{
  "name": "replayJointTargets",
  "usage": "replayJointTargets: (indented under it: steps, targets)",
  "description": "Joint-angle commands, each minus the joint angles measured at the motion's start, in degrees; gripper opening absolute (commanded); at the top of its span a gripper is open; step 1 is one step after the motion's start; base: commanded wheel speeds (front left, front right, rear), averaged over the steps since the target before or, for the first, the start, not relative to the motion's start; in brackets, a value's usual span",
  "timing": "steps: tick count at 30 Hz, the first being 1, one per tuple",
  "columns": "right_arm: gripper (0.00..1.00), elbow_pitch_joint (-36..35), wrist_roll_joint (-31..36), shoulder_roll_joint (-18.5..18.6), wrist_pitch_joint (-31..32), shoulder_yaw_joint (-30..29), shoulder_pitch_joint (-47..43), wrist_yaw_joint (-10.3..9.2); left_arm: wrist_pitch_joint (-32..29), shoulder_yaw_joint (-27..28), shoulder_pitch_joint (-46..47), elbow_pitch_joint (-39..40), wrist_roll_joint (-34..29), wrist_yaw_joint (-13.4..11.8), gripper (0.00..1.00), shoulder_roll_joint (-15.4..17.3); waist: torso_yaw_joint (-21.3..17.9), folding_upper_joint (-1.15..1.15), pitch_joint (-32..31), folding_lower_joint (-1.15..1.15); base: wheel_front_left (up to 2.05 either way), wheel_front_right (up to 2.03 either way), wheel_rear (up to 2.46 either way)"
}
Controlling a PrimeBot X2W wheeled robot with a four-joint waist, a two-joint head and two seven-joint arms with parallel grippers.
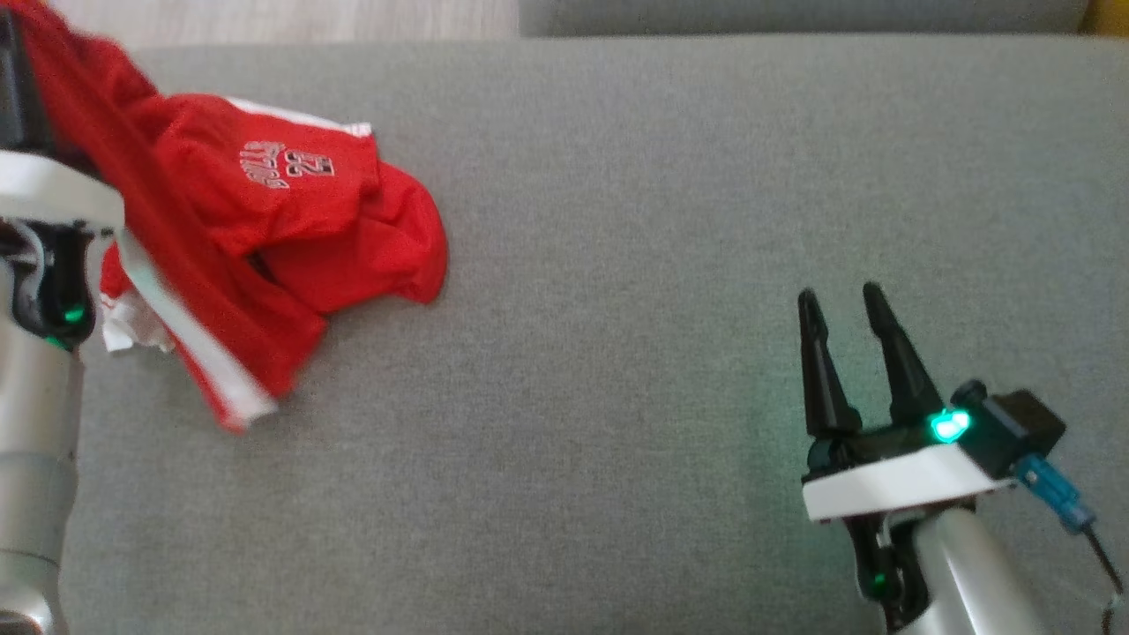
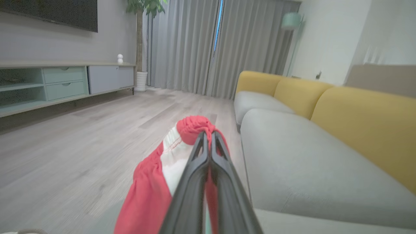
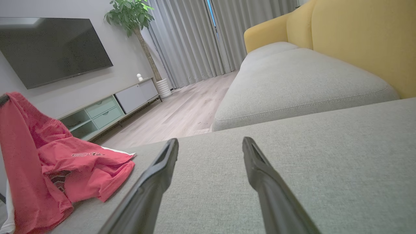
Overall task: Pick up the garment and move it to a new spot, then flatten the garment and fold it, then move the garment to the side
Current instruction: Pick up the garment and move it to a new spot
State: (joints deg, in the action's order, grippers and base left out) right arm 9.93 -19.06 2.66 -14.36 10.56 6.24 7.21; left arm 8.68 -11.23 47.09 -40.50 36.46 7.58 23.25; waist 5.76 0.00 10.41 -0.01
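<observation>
Red garment (image 1: pixel 291 220) hangs pinched in the left hand (image 2: pixel 208 132), while the right hand (image 1: pixel 840 293) gapes wide over grey cushion (image 1: pixel 617 265).

Garment (image 1: pixel 265 229) on cushion (image 1: pixel 617 265), left of right pincer (image 1: pixel 840 293)

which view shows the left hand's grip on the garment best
The left wrist view: the left hand is shut on a bunch of the garment. The head view shows cloth hanging beside that wrist; the right wrist view shows it lifted at the left edge.
</observation>
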Motion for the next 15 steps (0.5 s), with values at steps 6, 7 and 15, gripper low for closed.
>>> replayJointTargets:
  steps: [6, 7, 15]
  targets:
    - [1.0, -1.79, -0.94, 0.21, -0.63, 1.91, -0.26, 0.28, -2.91, 0.98, -3.22, 13.83, 2.71, -0.52, 0.0, 1.98, -0.97, 0.0, -2.45, 0.01, 0.0, 0.0, 0.0]
    - [1.0, -1.89, -1.02, 0.21, -0.63, 1.88, -0.23, 0.28, -3.76, 0.88, -4.16, 16.36, 3.31, -1.05, 0.0, 1.34, -1.4, 0.0, -2.55, 0.01, 0.0, 0.0, 0.0]
    - [1.0, -2.87, -2.26, 0.21, -0.63, 2.49, 1.16, 0.28, -9.81, -3.25, -9.95, 33.46, 4.82, -5.24, 0.0, -3.81, -8.23, 0.0, -2.36, 0.01, 0.0, 0.0, 0.0]
